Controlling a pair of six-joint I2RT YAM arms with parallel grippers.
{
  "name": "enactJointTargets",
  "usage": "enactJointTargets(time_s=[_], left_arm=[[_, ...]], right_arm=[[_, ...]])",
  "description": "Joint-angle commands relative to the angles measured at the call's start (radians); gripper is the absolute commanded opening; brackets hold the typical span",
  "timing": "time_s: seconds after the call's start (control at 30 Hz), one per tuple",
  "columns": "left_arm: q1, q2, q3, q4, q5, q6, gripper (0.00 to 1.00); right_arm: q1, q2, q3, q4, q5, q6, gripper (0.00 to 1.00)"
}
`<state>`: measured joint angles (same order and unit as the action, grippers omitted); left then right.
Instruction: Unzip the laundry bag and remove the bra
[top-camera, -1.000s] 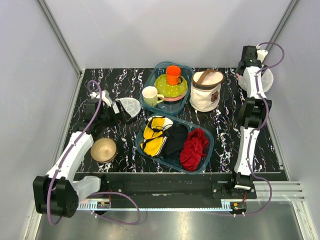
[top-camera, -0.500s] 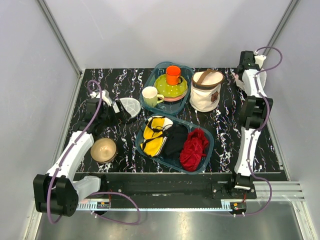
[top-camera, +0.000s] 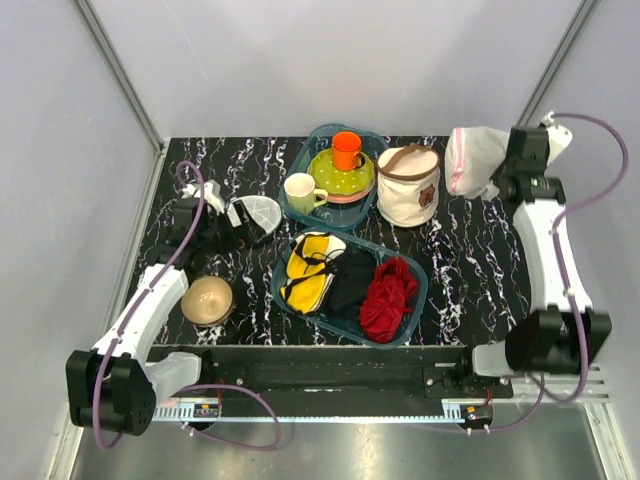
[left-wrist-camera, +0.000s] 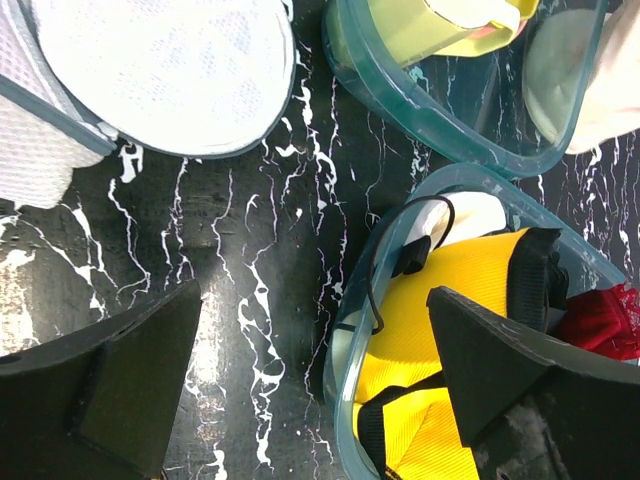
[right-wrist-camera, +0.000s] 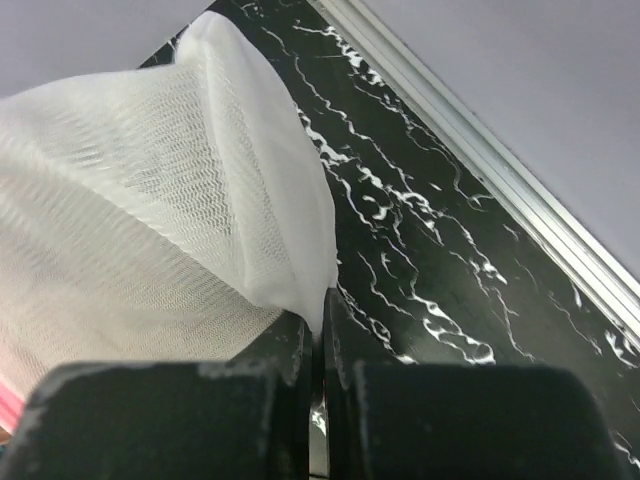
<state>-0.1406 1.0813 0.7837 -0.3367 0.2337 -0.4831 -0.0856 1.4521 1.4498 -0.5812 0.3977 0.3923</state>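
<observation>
The laundry bag (top-camera: 470, 160), white mesh with pink trim on its left edge, hangs above the table's back right, beside the cream basket. My right gripper (top-camera: 497, 182) is shut on a fold of its mesh. In the right wrist view the bag (right-wrist-camera: 150, 200) fills the left half, and the gripper (right-wrist-camera: 320, 320) pinches its lower edge between jaws pressed together. The bra lies in the clothes bin. My left gripper (top-camera: 222, 232) hovers open over bare table left of the clothes bin, and in the left wrist view the gripper (left-wrist-camera: 315, 300) has nothing between its fingers.
A white mesh pouch and disc (top-camera: 255, 215) lie by the left gripper. A tan bowl (top-camera: 207, 300) sits front left. A teal bin (top-camera: 418, 300) holds yellow, black and red clothes. Behind it a second bin (top-camera: 296, 172) holds dishes, an orange cup and a mug. The cream basket (top-camera: 410, 180) stands back right.
My right gripper has shut on the laundry bag and lifted it out of the back right corner, toward the left. The right arm has swung outward. The left arm has not moved.
</observation>
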Motion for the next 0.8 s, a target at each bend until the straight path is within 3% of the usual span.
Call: enactJointTargets(time_s=[0.0, 0.03, 0.07, 0.17, 0.27, 0.5, 0.77], left_arm=[[-0.016, -0.017, -0.014, 0.062, 0.045, -0.017, 0.99], [-0.017, -0.017, -0.012, 0.062, 0.047, -0.017, 0.99], [-0.019, -0.017, -0.009, 0.062, 0.049, -0.017, 0.99], [-0.027, -0.017, -0.006, 0.064, 0.052, -0.015, 0.99], [-0.027, -0.023, -0.003, 0.048, 0.052, -0.009, 0.99], [-0.028, -0.017, -0.02, 0.03, 0.052, -0.02, 0.99], [-0.031, -0.005, -0.02, 0.002, 0.047, -0.003, 0.99]], right_arm=[[-0.006, -0.191, -0.223, -0.054, -0.01, 0.062, 0.0], [-0.008, -0.261, -0.264, -0.057, -0.038, 0.068, 0.0], [-0.008, -0.289, -0.334, -0.062, -0.055, 0.088, 0.26], [-0.008, -0.346, -0.44, -0.091, -0.057, 0.143, 0.84], [-0.008, -0.354, -0.465, -0.109, -0.063, 0.174, 0.9], [0.02, -0.331, -0.414, -0.019, -0.157, 0.178, 0.94], [0.242, -0.22, -0.341, -0.058, -0.053, 0.23, 0.97]])
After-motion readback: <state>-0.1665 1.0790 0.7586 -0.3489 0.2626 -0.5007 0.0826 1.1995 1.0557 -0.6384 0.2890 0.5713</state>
